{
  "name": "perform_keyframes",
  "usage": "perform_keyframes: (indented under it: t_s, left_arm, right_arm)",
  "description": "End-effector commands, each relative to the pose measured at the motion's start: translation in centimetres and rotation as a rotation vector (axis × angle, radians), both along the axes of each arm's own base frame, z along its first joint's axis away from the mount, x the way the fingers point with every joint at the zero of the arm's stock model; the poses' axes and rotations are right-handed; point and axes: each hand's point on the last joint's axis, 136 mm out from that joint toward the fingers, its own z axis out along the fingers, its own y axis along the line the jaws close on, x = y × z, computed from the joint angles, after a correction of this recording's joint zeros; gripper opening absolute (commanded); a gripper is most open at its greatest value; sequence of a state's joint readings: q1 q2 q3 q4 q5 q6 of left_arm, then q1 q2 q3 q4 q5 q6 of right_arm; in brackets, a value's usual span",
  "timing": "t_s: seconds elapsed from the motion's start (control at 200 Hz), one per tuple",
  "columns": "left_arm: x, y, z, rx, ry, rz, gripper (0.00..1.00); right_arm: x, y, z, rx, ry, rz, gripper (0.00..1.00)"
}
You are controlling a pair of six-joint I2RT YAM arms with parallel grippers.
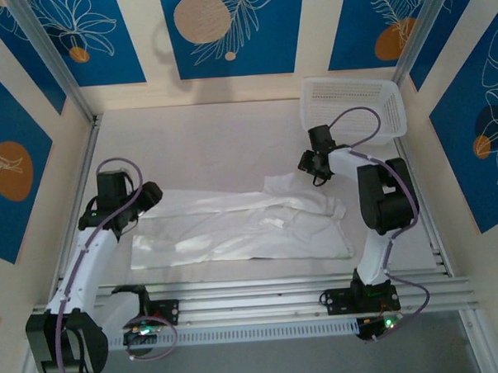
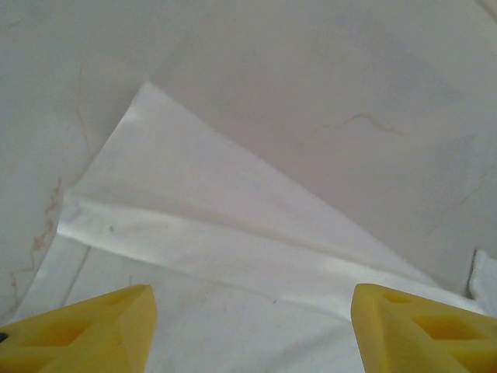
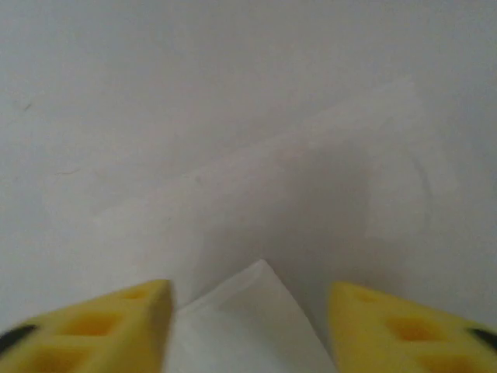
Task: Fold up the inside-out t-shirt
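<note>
Left arm (image 1: 87, 260), right arm (image 1: 372, 257): white links, black joints, looping purple-grey cables (image 1: 116, 162), green base lights (image 1: 142, 327). Left tool (image 2: 250, 299), right tool (image 3: 248, 287): yellow wedge fingers, moulded recesses.

White mesh basket (image 1: 344, 90), far right corner

Left gripper (image 2: 250, 315) jaws wide apart, nothing held. White t-shirt (image 2: 194, 225) below, folded corner flat on pale tabletop (image 2: 349, 93).

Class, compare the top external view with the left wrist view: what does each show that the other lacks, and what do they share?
Top external: the whole t-shirt laid out, the white mesh basket, the left arm and right arm. Left wrist: the left gripper open above a folded shirt corner, close up. Shared: white cloth on the white table.
</note>
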State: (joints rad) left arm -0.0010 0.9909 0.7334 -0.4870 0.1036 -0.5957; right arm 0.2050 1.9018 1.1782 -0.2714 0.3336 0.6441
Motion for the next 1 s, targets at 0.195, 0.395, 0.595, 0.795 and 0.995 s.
perform_keyframes:
  t_s: [0.195, 0.395, 0.595, 0.795, 0.995]
  left_arm:
    - [0.1, 0.0, 0.5, 0.011, 0.006, -0.006, 0.67]
    - [0.4, -0.6, 1.9, -0.005, -0.029, -0.033, 0.69]
    - [0.5, -0.4, 1.6, 0.004, -0.036, -0.025, 0.69]
    - [1.6, -0.9, 0.2, -0.022, 0.003, -0.037, 0.69]
    - [2.1, -1.2, 0.1, -0.014, 0.016, -0.051, 0.69]
  right_arm:
    - [-0.3, 0.0, 0.0, -0.004, 0.033, -0.024, 0.04]
    - [-1.8, 1.1, 8.1, 0.045, -0.126, 0.075, 0.00]
    - [-11.8, 2.6, 10.3, 0.154, -0.182, 0.139, 0.00]
    - [-22.0, 3.4, 7.2, 0.346, -0.250, 0.097, 0.19]
    - [-22.8, 2.4, 12.2, 0.338, -0.483, 0.173, 0.53]
